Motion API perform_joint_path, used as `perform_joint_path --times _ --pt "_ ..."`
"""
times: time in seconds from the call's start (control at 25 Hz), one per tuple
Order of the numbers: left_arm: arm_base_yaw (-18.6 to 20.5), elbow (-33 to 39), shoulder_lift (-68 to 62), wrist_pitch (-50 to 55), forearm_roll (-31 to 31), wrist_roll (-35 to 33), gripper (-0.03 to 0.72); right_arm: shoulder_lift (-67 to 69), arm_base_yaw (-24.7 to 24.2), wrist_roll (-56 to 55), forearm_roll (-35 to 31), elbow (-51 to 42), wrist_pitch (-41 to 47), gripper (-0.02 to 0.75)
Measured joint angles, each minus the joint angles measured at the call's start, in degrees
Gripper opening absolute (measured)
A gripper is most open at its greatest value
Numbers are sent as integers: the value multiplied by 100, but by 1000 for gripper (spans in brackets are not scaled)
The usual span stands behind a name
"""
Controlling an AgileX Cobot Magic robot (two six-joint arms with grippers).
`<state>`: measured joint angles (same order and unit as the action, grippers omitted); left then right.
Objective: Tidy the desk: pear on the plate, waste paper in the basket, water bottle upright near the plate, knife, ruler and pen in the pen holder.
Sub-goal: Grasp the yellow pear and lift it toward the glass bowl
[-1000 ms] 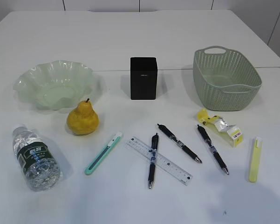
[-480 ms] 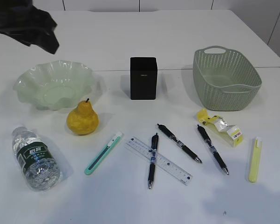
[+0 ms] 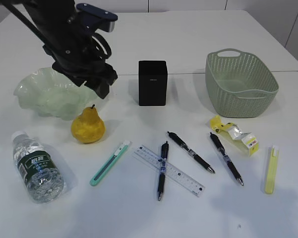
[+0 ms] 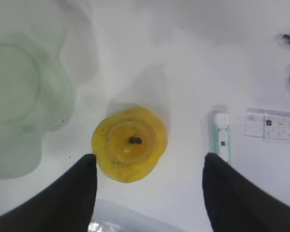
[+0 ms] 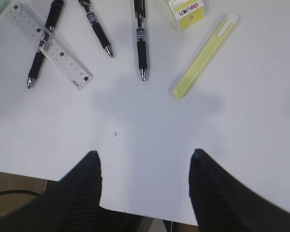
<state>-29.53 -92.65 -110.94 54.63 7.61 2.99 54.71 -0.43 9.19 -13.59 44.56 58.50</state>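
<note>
The yellow pear [image 3: 88, 126] stands in front of the pale green plate [image 3: 34, 94]. My left gripper [image 3: 100, 83] hangs open above the pear; in the left wrist view its fingers straddle the pear [image 4: 130, 142] from above without touching, and the gripper [image 4: 149, 157] is empty. The water bottle [image 3: 37, 166] lies on its side. The teal knife [image 3: 110, 162], ruler [image 3: 169, 170], three black pens [image 3: 191, 151], yellow waste paper [image 3: 234, 134] and yellow knife [image 3: 271, 169] lie on the table. My right gripper [image 5: 145, 154] is open over the table's front edge.
The black pen holder [image 3: 152, 83] stands at centre back and the green basket [image 3: 240, 84] at back right. The left arm covers part of the plate. The right wrist view shows the ruler [image 5: 50, 46] and the yellow knife [image 5: 205, 55].
My left arm has come in from the top left and now hangs over the pear, in front of the plate. Nothing on the table has moved.
</note>
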Motion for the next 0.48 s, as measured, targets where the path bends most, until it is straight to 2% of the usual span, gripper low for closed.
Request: perform_joint_path --times 0.48 --pt "0 -37 -784 -64 397 169 490 176 0 0 92 38 9 428"
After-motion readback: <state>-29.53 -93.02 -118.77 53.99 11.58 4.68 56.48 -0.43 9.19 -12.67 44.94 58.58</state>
